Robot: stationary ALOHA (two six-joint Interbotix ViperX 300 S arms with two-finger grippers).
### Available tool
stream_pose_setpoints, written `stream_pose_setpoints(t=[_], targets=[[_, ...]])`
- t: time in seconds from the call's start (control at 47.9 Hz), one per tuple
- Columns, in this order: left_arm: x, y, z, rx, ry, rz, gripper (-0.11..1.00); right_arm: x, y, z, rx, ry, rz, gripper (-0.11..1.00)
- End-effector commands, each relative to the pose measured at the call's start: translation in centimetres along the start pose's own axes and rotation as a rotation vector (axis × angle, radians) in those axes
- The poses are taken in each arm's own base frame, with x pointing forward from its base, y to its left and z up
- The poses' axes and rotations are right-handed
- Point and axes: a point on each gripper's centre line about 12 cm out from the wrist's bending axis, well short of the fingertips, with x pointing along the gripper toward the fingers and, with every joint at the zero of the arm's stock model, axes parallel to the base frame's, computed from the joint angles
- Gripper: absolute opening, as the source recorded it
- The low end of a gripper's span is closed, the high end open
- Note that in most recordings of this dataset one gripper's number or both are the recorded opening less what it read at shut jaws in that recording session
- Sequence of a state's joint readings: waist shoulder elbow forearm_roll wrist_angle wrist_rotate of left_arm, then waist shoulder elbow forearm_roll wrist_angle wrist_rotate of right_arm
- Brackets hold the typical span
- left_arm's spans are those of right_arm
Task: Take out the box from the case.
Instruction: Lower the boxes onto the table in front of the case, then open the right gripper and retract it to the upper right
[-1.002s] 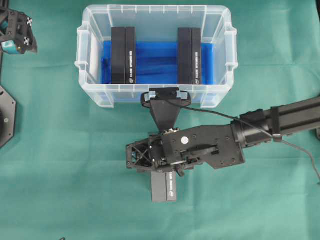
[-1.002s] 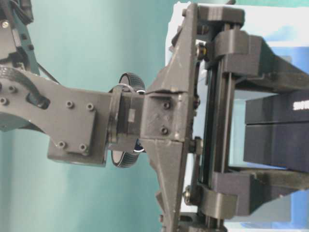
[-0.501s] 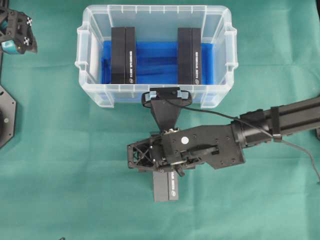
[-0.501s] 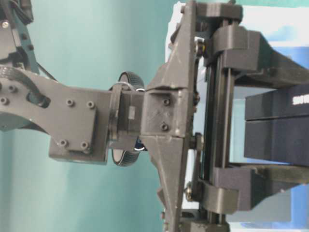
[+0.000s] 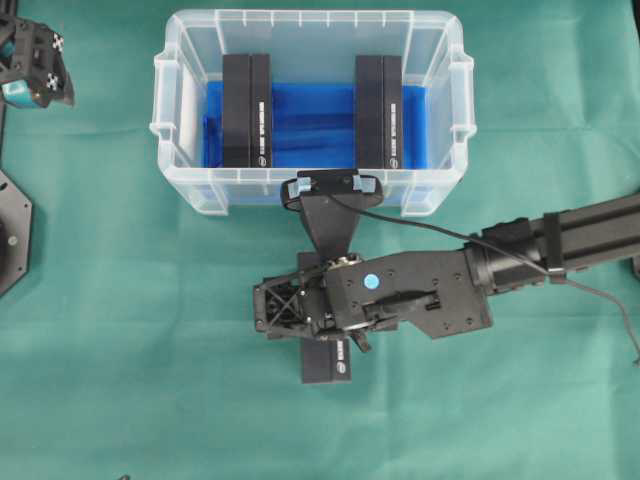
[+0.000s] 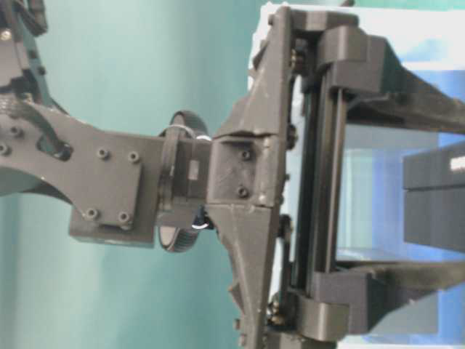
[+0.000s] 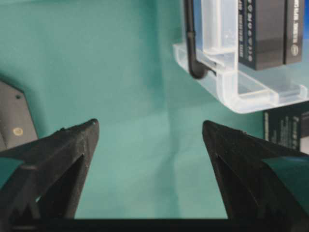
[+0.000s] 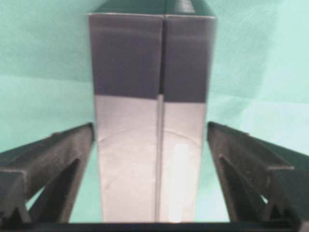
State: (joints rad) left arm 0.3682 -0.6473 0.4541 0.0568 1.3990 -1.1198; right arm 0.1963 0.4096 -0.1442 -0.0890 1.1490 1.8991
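The case [image 5: 172, 150], a clear plastic bin with blue lining, sits at the back of the green cloth. Two black boxes [image 5: 247, 110] [image 5: 379, 110] stand inside it. A third black box [image 5: 327, 362] lies on the cloth in front of the case, under my right wrist. My right gripper [image 8: 150, 126] is open astride this box [image 8: 152, 87], with slivers of green cloth showing between it and each finger [image 8: 58, 154]. My left gripper [image 7: 149, 124] is open over bare cloth at the far left, with nothing between its fingers.
My right arm [image 5: 560, 245] reaches in from the right edge, its cable trailing beside it. Its wrist camera mount [image 5: 333, 190] sits at the case's front wall. A black base plate [image 5: 12, 235] lies at the left edge. The case corner [image 7: 227, 82] shows in the left wrist view.
My right gripper's jaws have spread wider and let go of the box on the cloth. Less of the box shows between the fingers at table level. My left arm is unchanged.
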Motion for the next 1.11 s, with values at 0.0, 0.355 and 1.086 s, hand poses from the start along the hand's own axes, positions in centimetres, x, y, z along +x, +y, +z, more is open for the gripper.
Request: stream_pose_setpoints(t=[0.0,0.355,1.086], targets=[[-0.5,-0.1,0.1,-0.001,-0.011,-0.019,0.89,-2.9,0.4,0.1,0.001,0.012,0.064,0.95],[-0.5,-0.1,0.1,-0.001,-0.010,-0.017,0.89,-4.1,0.7,0.1,0.006,0.017,0.085,0.94],[-0.5,-0.1,0.1,-0.002,-0.009,-0.019,0.89,-15.8,1.8,2.1,0.026,-0.077,0.161,0.94]])
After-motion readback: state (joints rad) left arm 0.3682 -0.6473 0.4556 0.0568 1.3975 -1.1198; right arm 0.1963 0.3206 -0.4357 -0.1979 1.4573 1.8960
